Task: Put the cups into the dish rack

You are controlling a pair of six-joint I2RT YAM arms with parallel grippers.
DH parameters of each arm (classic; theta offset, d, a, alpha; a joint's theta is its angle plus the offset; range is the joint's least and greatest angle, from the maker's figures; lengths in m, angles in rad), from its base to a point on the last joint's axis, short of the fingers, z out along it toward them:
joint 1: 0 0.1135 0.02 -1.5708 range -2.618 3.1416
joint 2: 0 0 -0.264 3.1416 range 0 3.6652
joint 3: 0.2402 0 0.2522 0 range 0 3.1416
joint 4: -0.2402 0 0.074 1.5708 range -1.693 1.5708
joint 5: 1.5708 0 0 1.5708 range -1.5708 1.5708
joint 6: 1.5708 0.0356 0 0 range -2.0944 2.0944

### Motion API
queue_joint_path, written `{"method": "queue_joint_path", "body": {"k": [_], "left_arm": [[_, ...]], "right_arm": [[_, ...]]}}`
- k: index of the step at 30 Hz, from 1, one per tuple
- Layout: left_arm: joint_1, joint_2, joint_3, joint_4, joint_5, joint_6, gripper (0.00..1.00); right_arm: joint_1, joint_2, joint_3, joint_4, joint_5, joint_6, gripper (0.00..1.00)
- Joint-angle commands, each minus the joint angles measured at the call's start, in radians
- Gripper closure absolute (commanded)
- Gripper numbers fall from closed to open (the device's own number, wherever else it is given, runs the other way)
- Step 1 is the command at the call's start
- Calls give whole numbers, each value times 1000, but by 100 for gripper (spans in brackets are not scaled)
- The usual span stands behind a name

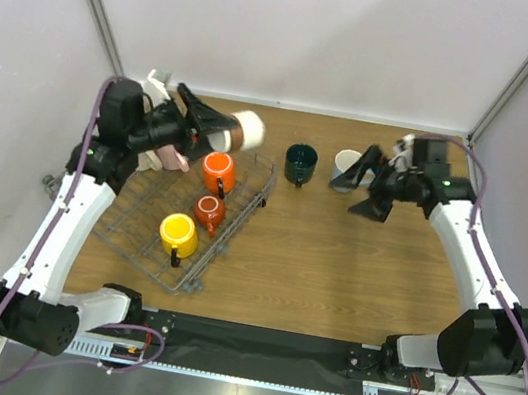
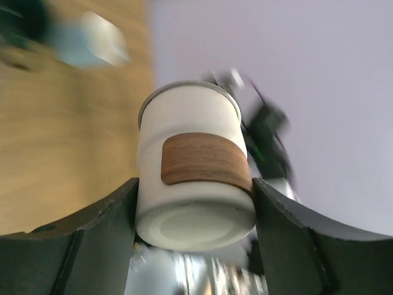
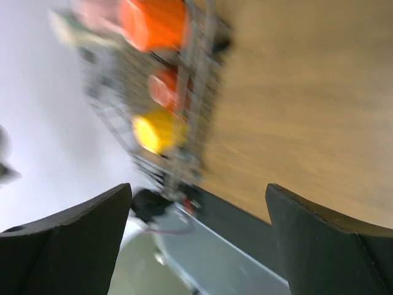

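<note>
My left gripper (image 1: 223, 130) is shut on a cream cup with a brown band (image 1: 243, 129), held on its side above the far end of the wire dish rack (image 1: 238, 222). In the left wrist view the fingers (image 2: 116, 215) press both sides of the cream cup (image 2: 193, 160). The rack holds an orange mug (image 1: 218, 172), a small red mug (image 1: 208, 211), a yellow mug (image 1: 178, 234) and a pink mug (image 1: 171, 158). A dark green mug (image 1: 300, 163) and a light blue mug (image 1: 347, 164) stand on the table. My right gripper (image 1: 361, 192) is open and empty beside the light blue mug.
The right wrist view is blurred and shows the rack (image 3: 199, 117) with the orange mug (image 3: 153, 21), red mug (image 3: 163, 89) and yellow mug (image 3: 153, 130), and the table's near edge. White walls enclose the table. A pale object (image 1: 155, 88) sits behind the rack.
</note>
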State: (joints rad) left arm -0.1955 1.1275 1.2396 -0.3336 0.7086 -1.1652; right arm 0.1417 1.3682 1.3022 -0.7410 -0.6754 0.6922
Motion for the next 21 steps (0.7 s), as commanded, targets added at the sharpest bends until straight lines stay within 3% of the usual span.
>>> {"method": "queue_joint_path", "body": {"k": [1,7,13,16,21], "left_arm": [[42,6,132,-491,-419,151,100],[97,43,159,-588,-901,118,100],[310,253,294,-723,-1044,237,100],[399,268,259,-674,-1051,275,100],[533,275,118,-589,-947,188,100]], "right_arm": [[163,-26,20,-216,213,-115,2],[231,-26,17,-179,195,-120,2],[115,-34,3,-231,181,-131,3],[75,-63,-6,-244,203,-125,3],[45,-52,20,-284,194,-143,4]]}}
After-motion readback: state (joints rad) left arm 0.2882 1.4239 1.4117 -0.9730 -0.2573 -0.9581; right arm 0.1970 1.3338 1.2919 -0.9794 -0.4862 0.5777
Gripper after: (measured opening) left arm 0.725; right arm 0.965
